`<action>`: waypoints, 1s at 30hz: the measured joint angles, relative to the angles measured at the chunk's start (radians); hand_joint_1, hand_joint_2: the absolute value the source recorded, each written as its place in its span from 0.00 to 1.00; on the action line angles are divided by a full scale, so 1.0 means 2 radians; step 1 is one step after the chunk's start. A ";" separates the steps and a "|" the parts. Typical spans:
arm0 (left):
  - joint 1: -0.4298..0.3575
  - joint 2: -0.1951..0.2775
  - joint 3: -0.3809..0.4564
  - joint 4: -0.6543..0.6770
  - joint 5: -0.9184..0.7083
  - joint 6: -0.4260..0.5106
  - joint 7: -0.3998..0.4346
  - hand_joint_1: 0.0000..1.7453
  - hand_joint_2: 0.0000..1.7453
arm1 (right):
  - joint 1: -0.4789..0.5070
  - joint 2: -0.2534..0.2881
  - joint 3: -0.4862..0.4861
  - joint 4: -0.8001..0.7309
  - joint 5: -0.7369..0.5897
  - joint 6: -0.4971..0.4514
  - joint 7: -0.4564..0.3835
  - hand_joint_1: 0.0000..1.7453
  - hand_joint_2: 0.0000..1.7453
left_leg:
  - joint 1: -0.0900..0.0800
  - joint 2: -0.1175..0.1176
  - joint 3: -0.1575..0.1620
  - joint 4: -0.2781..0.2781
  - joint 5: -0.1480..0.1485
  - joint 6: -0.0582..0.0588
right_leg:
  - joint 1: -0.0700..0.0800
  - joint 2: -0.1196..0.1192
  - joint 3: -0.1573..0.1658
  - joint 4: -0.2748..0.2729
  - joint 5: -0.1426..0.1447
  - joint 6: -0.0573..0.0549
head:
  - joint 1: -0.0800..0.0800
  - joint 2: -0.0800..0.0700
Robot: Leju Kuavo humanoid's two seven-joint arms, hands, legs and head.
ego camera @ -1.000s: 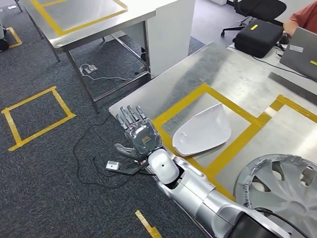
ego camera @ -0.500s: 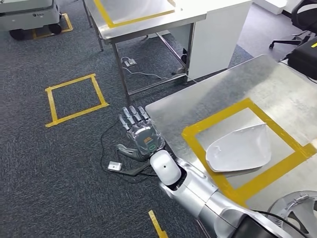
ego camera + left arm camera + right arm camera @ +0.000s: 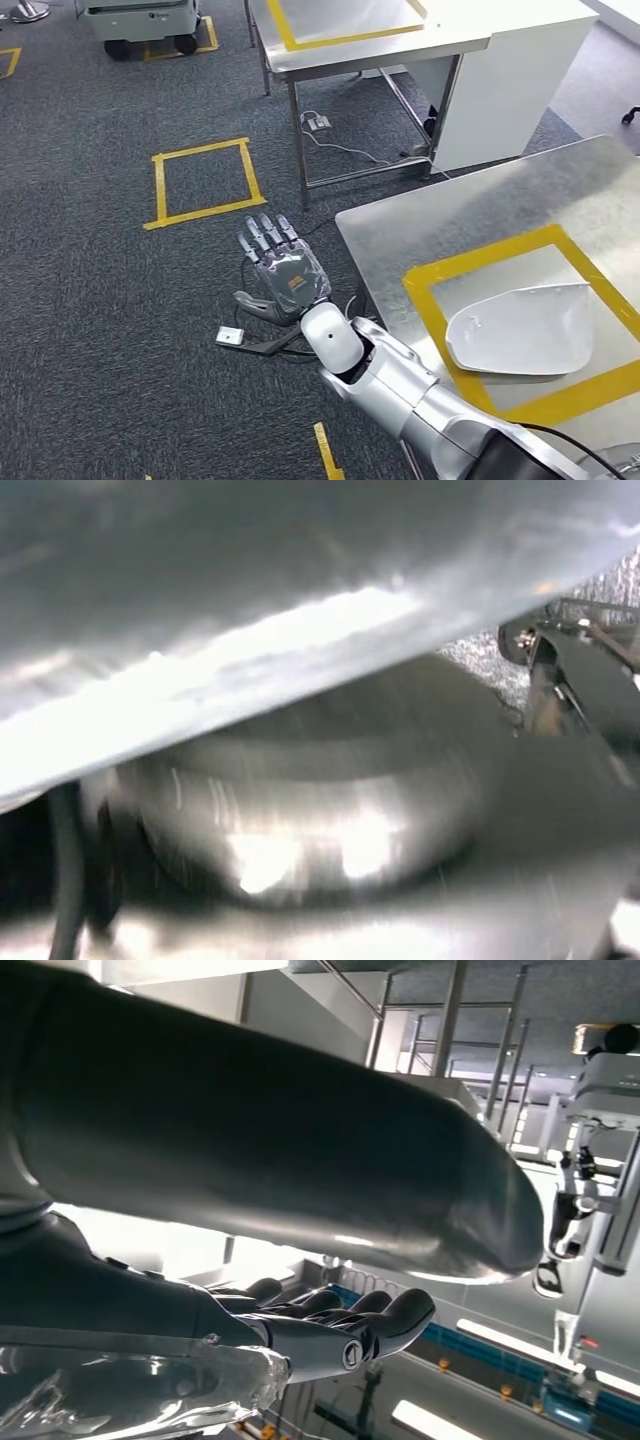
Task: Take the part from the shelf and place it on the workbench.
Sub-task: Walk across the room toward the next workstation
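Here you see the part, a white curved shell, lying flat on the bench at the right, inside a yellow tape frame. Nothing touches it.

Your right hand hangs out over the carpet, just left of the bench's far left corner and apart from the part. Its back faces up, the fingers stretched forward and spread, the thumb out to the left; it holds nothing. In the right wrist view the same hand shows its fingers extended and free.

Your left hand: you cannot tell its state, since the left wrist view is a blur of shiny metal.

On the carpet, a tape square lies just beyond the hand, slightly to its left, and a cable with a small box runs beneath the wrist. A second bench stands farther off, with a wheeled cart at the far left.
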 joint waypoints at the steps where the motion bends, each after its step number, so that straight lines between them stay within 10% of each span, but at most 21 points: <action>1: 0.000 0.000 0.000 0.000 -0.002 -0.001 0.000 0.00 0.00 | -0.001 0.000 0.000 0.000 0.000 0.001 0.000 0.00 0.00 | -0.002 0.003 0.003 -0.007 -0.001 0.003 | 0.002 -0.005 0.001 0.000 -0.002 0.002 | 0.000 0.000; 4: 0.002 -0.001 -0.001 0.000 -0.006 -0.005 0.000 0.00 0.00 | -0.002 0.001 0.001 -0.001 0.000 0.002 -0.003 0.00 0.00 | -0.001 -0.014 0.004 -0.012 0.000 0.011 | 0.001 -0.015 0.002 0.001 -0.008 0.009 | 0.000 0.000; 8: 0.001 -0.001 -0.006 0.000 -0.011 -0.010 0.000 0.00 0.00 | -0.004 0.000 0.000 -0.004 0.000 0.004 -0.004 0.00 0.00 | 0.003 -0.040 0.005 -0.014 0.002 0.018 | -0.004 0.040 -0.048 0.101 -0.055 0.015 | 0.005 0.000; 10: 0.000 -0.001 -0.009 0.000 -0.012 -0.010 0.000 0.00 0.00 | -0.002 -0.003 0.000 -0.004 0.000 0.006 -0.004 0.00 0.00 | 0.003 -0.054 0.006 -0.014 0.001 0.018 | -0.004 0.046 -0.076 0.141 -0.061 0.017 | 0.006 0.000; 14: 0.000 -0.002 -0.012 0.000 -0.015 -0.012 0.000 0.00 0.00 | -0.002 -0.004 0.001 -0.004 0.000 0.007 -0.004 0.00 0.00 | 0.004 -0.083 0.008 -0.012 0.000 0.014 | -0.009 0.069 -0.044 0.049 0.004 0.016 | 0.006 0.000; 18: 0.000 -0.001 -0.014 0.000 -0.020 -0.016 0.000 0.00 0.00 | -0.003 -0.004 0.001 -0.004 0.000 0.007 -0.004 0.00 0.00 | 0.006 -0.103 0.002 -0.010 0.002 0.004 | -0.011 0.080 -0.023 0.009 0.016 0.010 | 0.006 0.000; 21: 0.001 -0.001 -0.019 0.000 -0.026 -0.019 0.000 0.00 0.00 | -0.005 -0.002 0.003 -0.004 0.000 0.007 -0.004 0.00 0.00 | 0.005 -0.077 -0.012 0.016 -0.016 -0.003 | -0.011 0.063 -0.021 0.007 0.018 0.001 | 0.003 0.000; 25: 0.002 0.000 -0.026 0.000 -0.034 -0.024 -0.002 0.00 0.00 | -0.004 -0.002 0.004 -0.003 0.000 0.007 -0.004 0.00 0.00 | 0.005 -0.044 -0.065 0.123 -0.061 -0.007 | -0.006 0.034 -0.020 0.007 0.014 -0.006 | 0.001 0.000; 30: 0.004 0.000 -0.032 0.000 -0.039 -0.027 -0.003 0.00 0.00 | -0.005 -0.003 0.005 -0.003 0.000 0.007 -0.001 0.00 0.00 | -0.002 -0.005 -0.006 0.017 -0.005 0.002 | 0.000 0.003 -0.013 0.007 0.007 -0.003 | 0.001 0.000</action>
